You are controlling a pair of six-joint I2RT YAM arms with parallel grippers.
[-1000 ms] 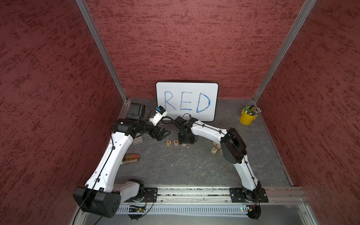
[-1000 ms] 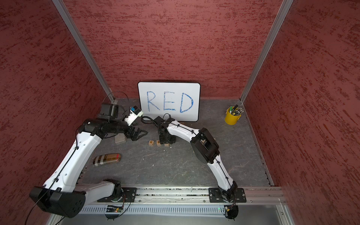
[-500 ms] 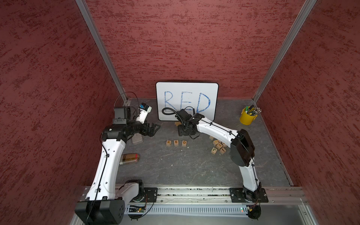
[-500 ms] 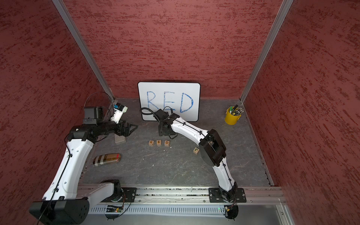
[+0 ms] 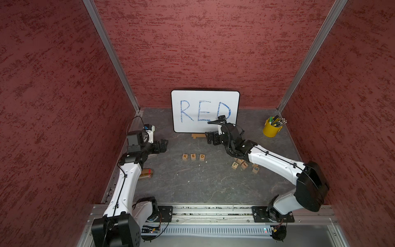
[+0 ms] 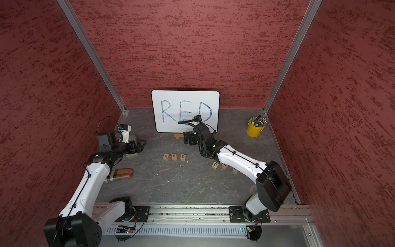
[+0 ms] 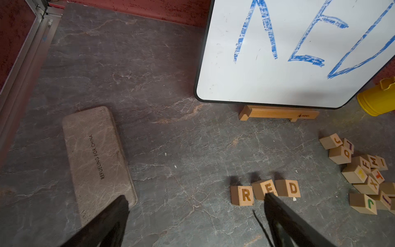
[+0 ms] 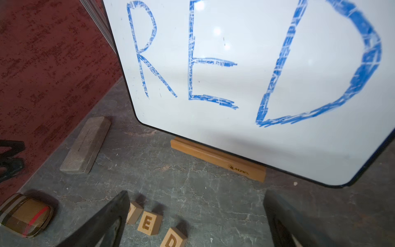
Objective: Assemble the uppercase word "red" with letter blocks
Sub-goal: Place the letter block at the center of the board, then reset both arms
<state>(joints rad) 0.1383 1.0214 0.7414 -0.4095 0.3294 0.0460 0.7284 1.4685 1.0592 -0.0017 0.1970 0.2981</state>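
Note:
Three small wood letter blocks stand in a row on the grey floor, reading R [image 5: 185,156], E [image 5: 193,156], D [image 5: 202,157], in both top views. My left gripper [image 5: 163,145] hovers to their left, open and empty; in the left wrist view one of its fingers [image 7: 277,211] covers the lower edge of the E block [image 7: 264,189]. My right gripper [image 5: 208,138] hangs behind the row, near the board's foot, open and empty. The right wrist view shows the E block [image 8: 148,222] and the D block [image 8: 173,238], with the R block [image 8: 134,211] half behind a finger.
A white board [image 5: 205,111] with blue RED stands on a wooden stand [image 5: 197,135] at the back. Several other letter blocks [image 5: 243,165] lie under the right forearm. A yellow pen cup [image 5: 271,128] stands back right. A grey pad [image 7: 96,158] and a plaid case [image 5: 145,173] lie left.
My right gripper has opened, let go of the D block at the row's end, and drawn back towards the board. The left arm has pulled away to the left.

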